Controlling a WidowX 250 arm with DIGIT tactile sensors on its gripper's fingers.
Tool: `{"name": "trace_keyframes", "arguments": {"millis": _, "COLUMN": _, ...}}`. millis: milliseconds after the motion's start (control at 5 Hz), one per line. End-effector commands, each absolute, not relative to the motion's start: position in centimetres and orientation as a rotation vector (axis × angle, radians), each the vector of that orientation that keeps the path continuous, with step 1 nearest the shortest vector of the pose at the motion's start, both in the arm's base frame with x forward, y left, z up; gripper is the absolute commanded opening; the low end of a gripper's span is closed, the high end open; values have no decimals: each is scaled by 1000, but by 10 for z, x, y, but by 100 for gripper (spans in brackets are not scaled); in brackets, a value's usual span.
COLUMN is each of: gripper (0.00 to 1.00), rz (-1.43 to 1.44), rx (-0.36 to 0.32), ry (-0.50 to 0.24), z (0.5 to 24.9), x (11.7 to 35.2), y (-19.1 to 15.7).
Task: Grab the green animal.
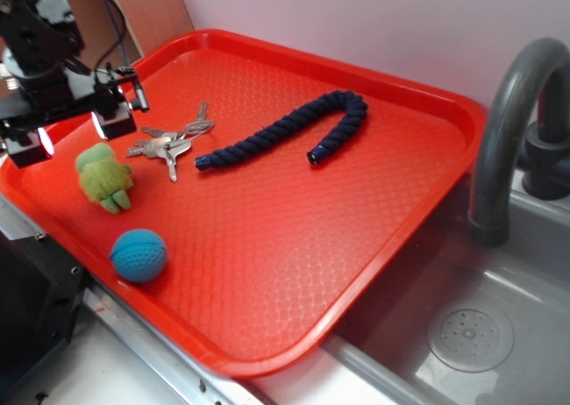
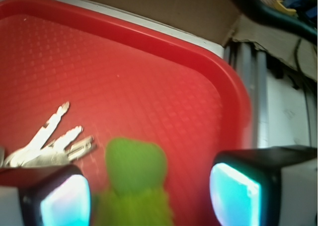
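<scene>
Hovering above the red tray, the gripper had its pads spread wide, empty — the green animal lay between them, below, just beside the keys. We judged it light, soft, squashy — best pinched across its fuzzy body.

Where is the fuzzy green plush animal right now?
In the exterior view, the fuzzy green plush animal lies at the red tray's left side, between the keys and blue crocheted ball.
</scene>
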State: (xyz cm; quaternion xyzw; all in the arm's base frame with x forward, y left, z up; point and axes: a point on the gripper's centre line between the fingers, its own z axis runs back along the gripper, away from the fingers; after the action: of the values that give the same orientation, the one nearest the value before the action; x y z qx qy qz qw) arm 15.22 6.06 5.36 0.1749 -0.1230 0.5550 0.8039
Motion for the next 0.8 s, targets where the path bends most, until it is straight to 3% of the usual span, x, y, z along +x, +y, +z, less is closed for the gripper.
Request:
{"name": "trace_keyframes", "arguments": {"millis": 0, "gripper": 100, "rz": 1116, "rx": 399, "ry": -261, "z": 25, "x": 154, "y": 62}}
{"name": "trace_keyframes", "arguments": {"millis": 200, "gripper": 100, "rz": 1067, "rx": 423, "ry": -274, "z": 21, "x": 151, "y": 55}}
{"name": "trace_keyframes", "arguments": {"millis": 400, "gripper": 0, "rz": 1081, "rx": 418, "ry": -280, "z": 21, "x": 150, "y": 55}}
{"name": "trace_keyframes", "arguments": {"millis": 600, "gripper": 0, "rz": 1082, "rx": 421, "ry": -297, "z": 22, "x": 149, "y": 55}}
